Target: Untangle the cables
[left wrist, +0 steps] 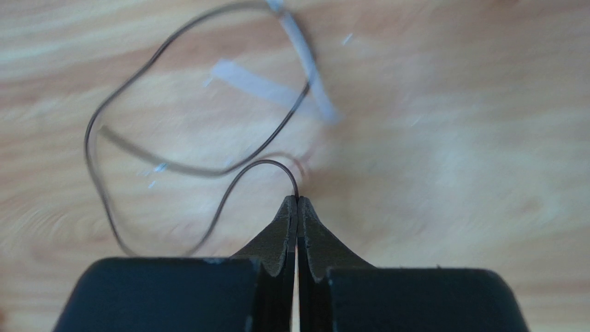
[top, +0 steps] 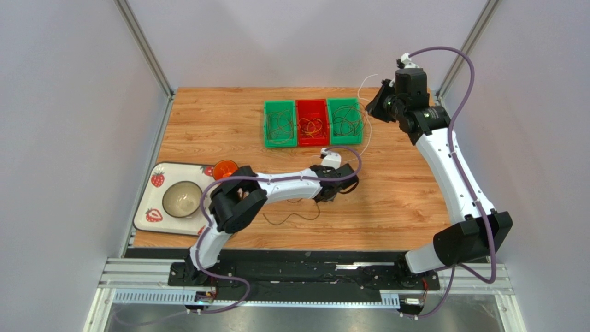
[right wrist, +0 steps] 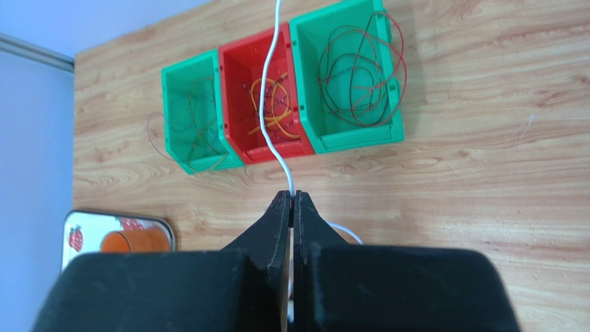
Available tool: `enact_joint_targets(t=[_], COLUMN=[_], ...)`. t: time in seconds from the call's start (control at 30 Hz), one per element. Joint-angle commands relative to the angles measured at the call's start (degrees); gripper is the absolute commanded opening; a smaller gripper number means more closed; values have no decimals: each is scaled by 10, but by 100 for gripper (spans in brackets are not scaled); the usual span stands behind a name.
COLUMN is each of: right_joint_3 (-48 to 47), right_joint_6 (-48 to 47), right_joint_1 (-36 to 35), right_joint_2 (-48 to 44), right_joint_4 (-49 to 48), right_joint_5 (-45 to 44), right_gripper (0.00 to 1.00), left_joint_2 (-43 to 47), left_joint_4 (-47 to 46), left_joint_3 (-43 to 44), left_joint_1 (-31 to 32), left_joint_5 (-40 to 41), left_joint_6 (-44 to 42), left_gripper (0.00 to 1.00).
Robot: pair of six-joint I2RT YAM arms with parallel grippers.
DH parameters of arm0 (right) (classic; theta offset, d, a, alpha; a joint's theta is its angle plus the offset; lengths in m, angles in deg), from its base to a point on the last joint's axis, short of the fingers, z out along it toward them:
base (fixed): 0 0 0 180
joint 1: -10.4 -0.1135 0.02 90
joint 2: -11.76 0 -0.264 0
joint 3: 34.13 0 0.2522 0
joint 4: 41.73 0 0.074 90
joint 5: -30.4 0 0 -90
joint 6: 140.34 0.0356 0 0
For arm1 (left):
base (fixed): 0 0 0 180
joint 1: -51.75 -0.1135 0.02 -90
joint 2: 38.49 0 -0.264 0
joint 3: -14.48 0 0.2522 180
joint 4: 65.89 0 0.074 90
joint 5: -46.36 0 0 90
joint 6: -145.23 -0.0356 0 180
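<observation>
Closest to the lens in the left wrist view, the left gripper [left wrist: 298, 204] has its two black fingers pressed together, pinching the end of a thin dark cable [left wrist: 266, 162]. That cable arches up from the fingertips and loops wide to the left over the wooden table [left wrist: 471, 138]. Pale, blurred stretches of a white cable show near the loop.

In the right wrist view, the right gripper [right wrist: 291, 200] is likewise closed, clamping a white cable [right wrist: 262, 111] that runs away from the tips across a red bin [right wrist: 270, 149]. Orange and yellow cables [right wrist: 277, 117] lie coiled inside that bin. A green bin [right wrist: 173, 117] to its left holds brown cables [right wrist: 201, 124]; another green bin [right wrist: 360, 135] to its right holds dark red cables [right wrist: 360, 69]. A tray [right wrist: 76, 221] with an orange cup [right wrist: 131, 241] shows at the lower left.

From the top camera, the three bins stand side by side at the far middle of the table. The left gripper [top: 331, 188] sits low at mid-table, with the dark cable [top: 294, 220] curling on the wood just nearer than it. The right gripper [top: 379, 102] hangs raised just beside the right-hand green bin [top: 344, 121]. A bowl [top: 182, 198] rests on the tray at the table's left edge.
</observation>
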Motion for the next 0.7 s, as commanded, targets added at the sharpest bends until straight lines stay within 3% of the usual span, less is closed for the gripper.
enact_joint_targets(t=[0.0,0.07,0.23,0.4,0.57,0.67], right_joint_3=[-81,-120,-263,-451,-535,-534], right_joint_6=[20,27,26,13,22,27], right_joint_1=[18,20,24,31,68,90], right_joint_2=[21,38,92,145,156,137], right_joint_4=[-14,-11,32,89,85,60], right_joint_5=[24,23,30,9,10,0], right_gripper=[0,0,0,0,0,0], left_joint_2=[154,249,401,476,540,554], left_joint_4=[18,19,105,163,172,165], left_joint_3=[-75,-123,-183,-241,-304,-342], left_joint_1=[-2,-1,-13,-29,-53,-54], left_joint_5=[-59,-77,-3,44,35,4], left_joint_6=[-58,-96,-119,-90,-55,-30], left_gripper=[0,0,0,0,0,0])
